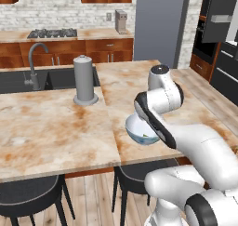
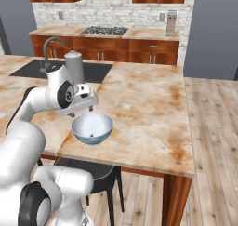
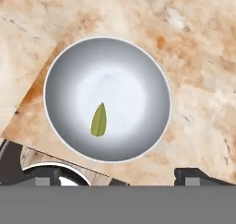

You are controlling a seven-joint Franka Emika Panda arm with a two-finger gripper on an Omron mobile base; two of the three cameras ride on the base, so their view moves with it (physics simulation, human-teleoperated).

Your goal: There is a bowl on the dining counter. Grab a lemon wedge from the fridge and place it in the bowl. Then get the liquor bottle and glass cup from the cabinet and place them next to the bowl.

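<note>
The dining counter point(image 2: 153, 104) carries the bowl point(image 2: 92, 128) and a grey cylinder point(image 1: 85, 78).

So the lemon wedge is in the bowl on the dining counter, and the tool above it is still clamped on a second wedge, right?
Not quite. The lemon wedge does lie in the bowl on the dining counter, but the tool above it holds nothing. The hand view shows its fingertips apart with no second wedge between them.
</note>
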